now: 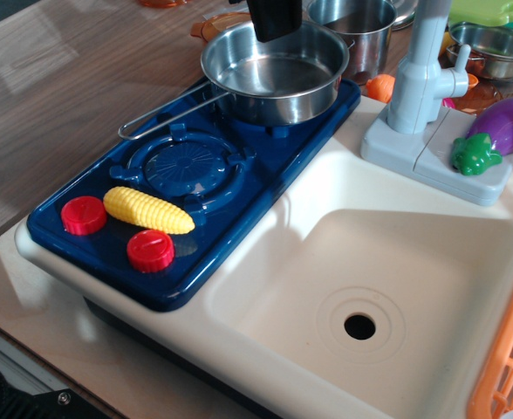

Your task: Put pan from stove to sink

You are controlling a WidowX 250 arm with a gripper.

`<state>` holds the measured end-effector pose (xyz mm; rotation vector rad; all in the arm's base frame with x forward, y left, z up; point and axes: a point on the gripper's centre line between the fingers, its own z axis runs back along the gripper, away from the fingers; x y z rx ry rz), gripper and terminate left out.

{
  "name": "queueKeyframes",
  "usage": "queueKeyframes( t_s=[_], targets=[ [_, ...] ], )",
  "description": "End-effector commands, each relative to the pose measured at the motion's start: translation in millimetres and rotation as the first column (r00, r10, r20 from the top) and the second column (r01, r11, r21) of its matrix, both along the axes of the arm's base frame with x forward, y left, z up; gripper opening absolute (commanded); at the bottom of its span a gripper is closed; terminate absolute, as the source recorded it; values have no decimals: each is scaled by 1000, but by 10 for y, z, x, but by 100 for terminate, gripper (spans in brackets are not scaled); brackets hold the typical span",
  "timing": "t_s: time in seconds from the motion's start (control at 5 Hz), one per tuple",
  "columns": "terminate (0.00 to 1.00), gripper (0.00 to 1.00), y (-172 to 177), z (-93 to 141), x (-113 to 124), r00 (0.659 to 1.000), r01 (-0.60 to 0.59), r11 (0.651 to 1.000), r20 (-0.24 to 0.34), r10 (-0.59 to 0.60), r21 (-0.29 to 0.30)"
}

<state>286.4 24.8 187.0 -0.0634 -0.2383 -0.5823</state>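
Observation:
The shiny steel pan (274,77) sits on the far burner of the dark blue stove (230,218). Its long wire handle (165,113) points left and toward the front. My gripper (274,19) is a black shape at the top edge, just over the pan's far rim; only its lower end shows, so I cannot tell how the jaws stand. The cream sink (413,253) with its black drain hole (359,326) lies to the right of the stove, with nothing in it.
A yellow toy corn (147,209) lies between two red knobs (84,215) on the stove's front. The grey faucet (422,70), a purple eggplant (501,131), a taller steel pot (357,26) and a steel bowl (492,48) stand behind. An orange rack (509,349) borders the sink's right.

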Motion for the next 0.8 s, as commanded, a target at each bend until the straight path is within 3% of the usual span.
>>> queueKeyframes(
  t_s=[0.0,0.4,0.6],
  targets=[
    [0,100,0,0,0,1000,0,1000,0,0,0],
    [0,100,-274,17,-139,998,23,1000,55,-23,1],
    [0,100,-319,-87,-121,996,23,1000,87,-21,-12]
  ],
)
